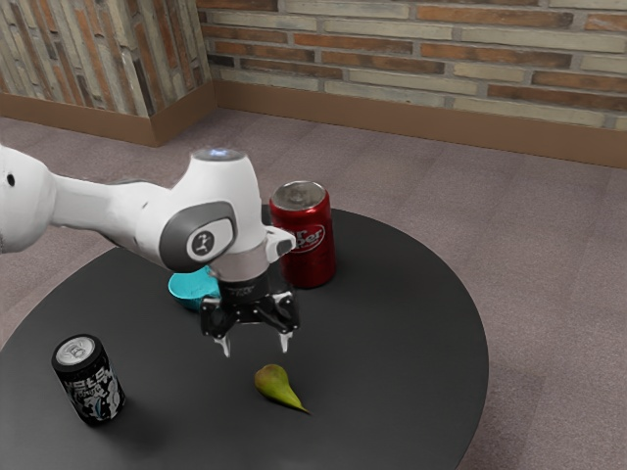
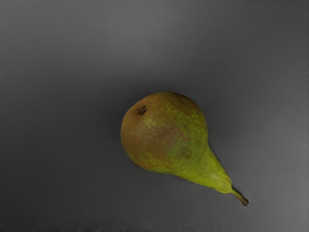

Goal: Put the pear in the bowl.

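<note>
My gripper [image 1: 256, 345] hangs over the table in the exterior view, its two fingers wide apart with nothing between them. The green-brown pear [image 1: 278, 386] lies on its side on the black table, a little below the gripper in that view, apart from the fingers. In the wrist view the pear [image 2: 166, 135] shows its rounded brownish end and its thin stem. The turquoise bowl [image 1: 192, 288] stands behind the gripper toward the exterior view's left, partly hidden by the arm and hand.
A tall red can [image 1: 308, 245] stands beyond the gripper, close to the hand in the exterior view. A black can [image 1: 89, 380] is at the exterior view's left. The round black table [image 1: 411, 343] has its curved edge toward the exterior view's right.
</note>
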Controlling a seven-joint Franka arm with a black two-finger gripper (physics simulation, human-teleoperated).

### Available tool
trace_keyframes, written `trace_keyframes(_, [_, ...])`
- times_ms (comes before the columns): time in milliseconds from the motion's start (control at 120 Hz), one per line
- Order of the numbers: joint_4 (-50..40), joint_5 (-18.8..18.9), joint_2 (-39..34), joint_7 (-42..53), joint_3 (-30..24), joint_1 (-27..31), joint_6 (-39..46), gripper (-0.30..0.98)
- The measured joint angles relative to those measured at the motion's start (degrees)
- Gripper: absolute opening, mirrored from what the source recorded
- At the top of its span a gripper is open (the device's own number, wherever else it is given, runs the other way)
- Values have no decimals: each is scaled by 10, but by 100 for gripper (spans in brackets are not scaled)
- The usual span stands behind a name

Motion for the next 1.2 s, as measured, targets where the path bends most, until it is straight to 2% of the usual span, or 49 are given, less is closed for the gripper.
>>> trace_keyframes(292, [-33,-7,15,-124,1,-35,88,69])
trace_keyframes(567, [-54,-8,31,-218,3,49,141,69])
trace_keyframes(775, [-57,-7,46,-266,1,25,167,69])
trace_keyframes(1200, [-67,-8,63,-325,-16,28,191,69])
